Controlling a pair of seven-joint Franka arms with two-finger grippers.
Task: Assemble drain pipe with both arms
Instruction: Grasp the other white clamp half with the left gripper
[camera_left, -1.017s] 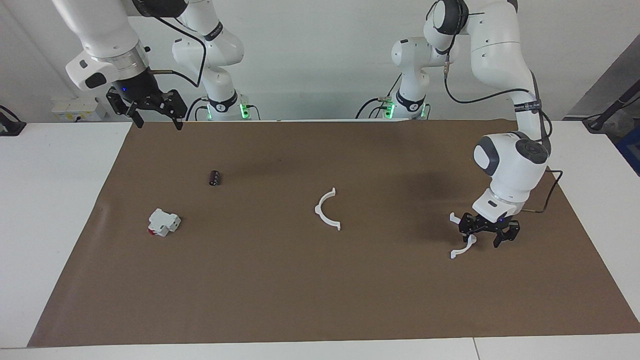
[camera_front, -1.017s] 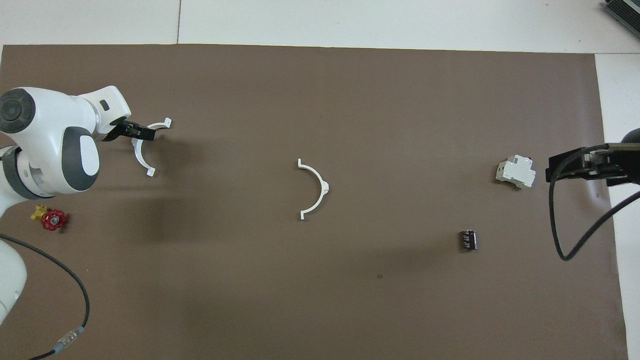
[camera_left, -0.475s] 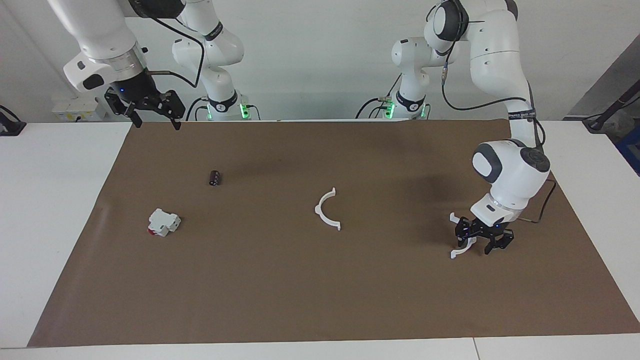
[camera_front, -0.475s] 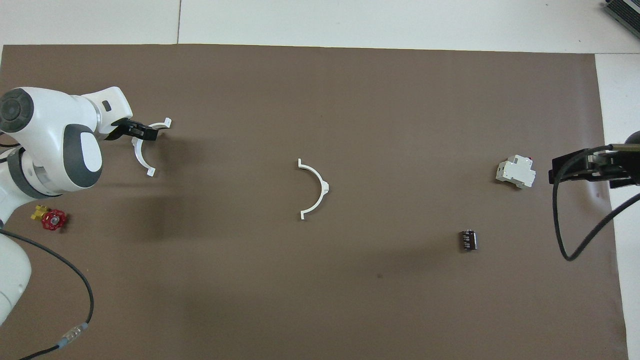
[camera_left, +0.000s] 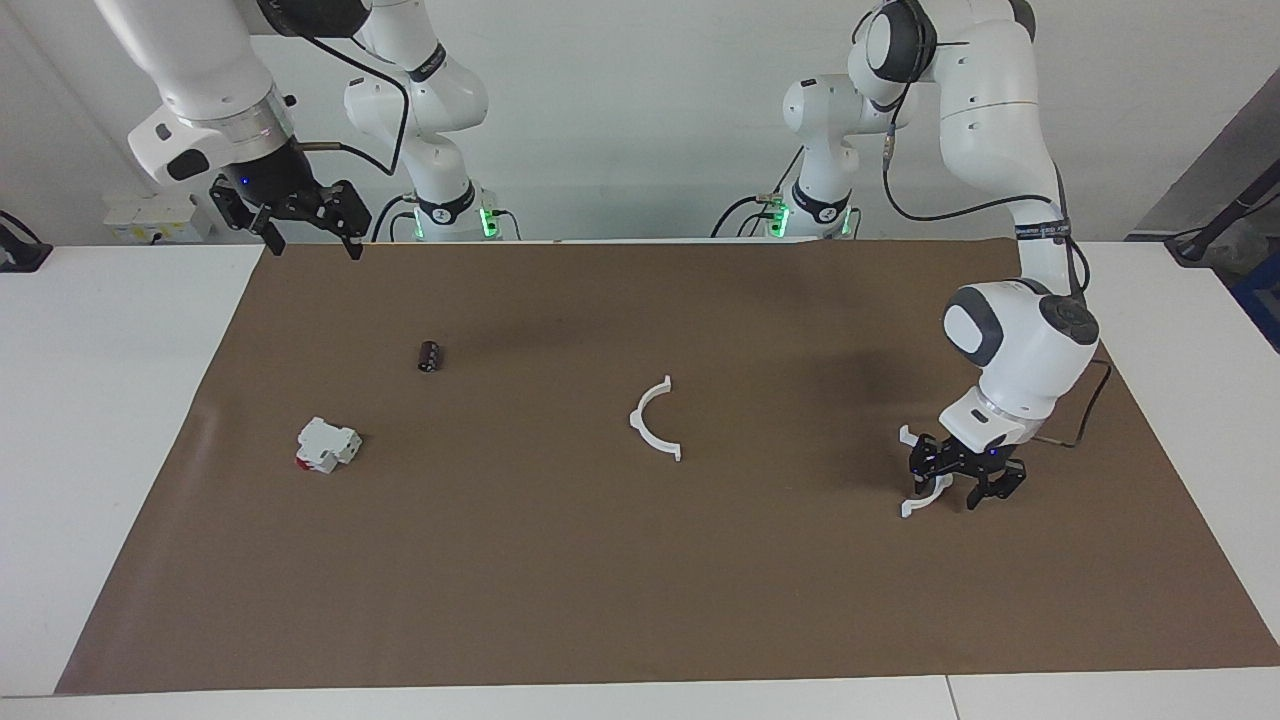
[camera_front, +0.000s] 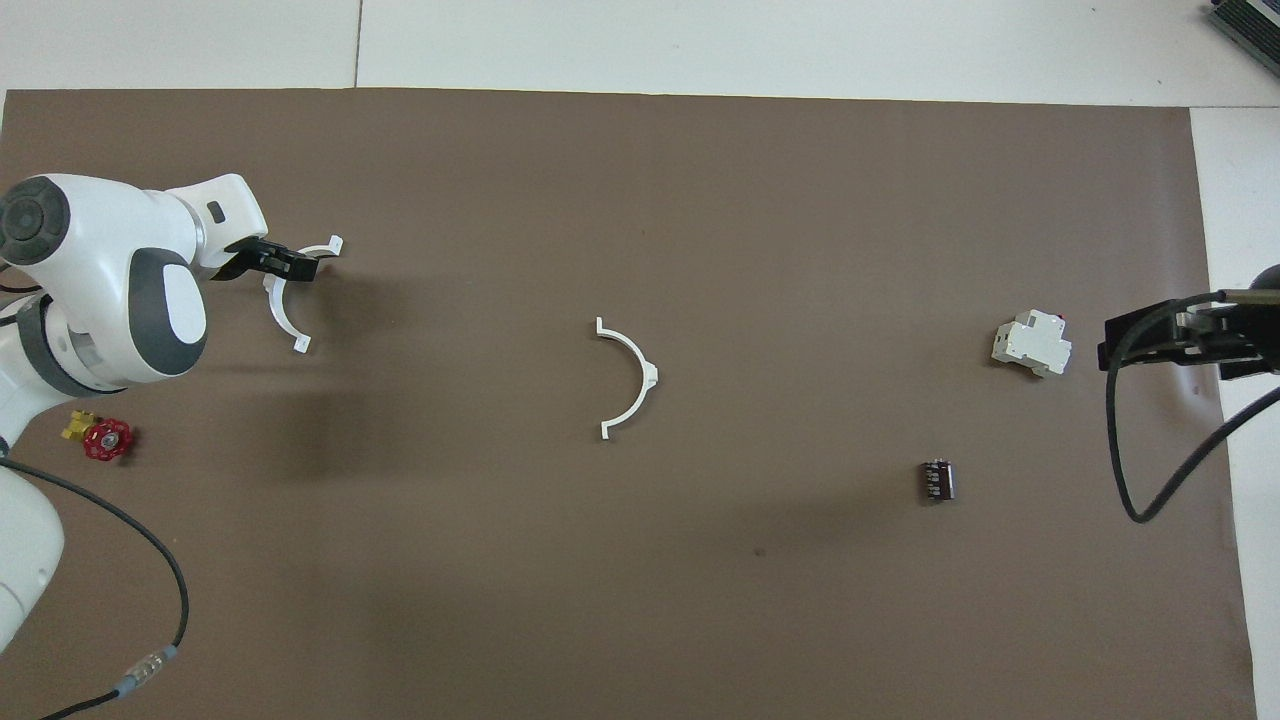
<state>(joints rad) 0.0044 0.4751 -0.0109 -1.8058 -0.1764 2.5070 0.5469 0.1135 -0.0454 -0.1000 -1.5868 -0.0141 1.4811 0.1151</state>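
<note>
Overhead view: one half-ring (camera_front: 288, 305) lies at the left arm's end of the counter (camera_front: 700, 600), its upper arc between the left gripper (camera_front: 290, 263) fingers closing from nine o'clock. Second half-ring (camera_front: 630, 378) lies mid-counter. Right gripper (camera_left: 305, 232) waits, spread.

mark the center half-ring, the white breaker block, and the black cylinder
center half-ring (camera_left: 652, 421), facing view, middle of the arc
white breaker block (camera_front: 1031, 346), overhead view, top face
black cylinder (camera_left: 429, 356), facing view, its side

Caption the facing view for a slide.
Left tool down at one white half-ring; second half-ring lies mid-mat; right tool waits raised.
</note>
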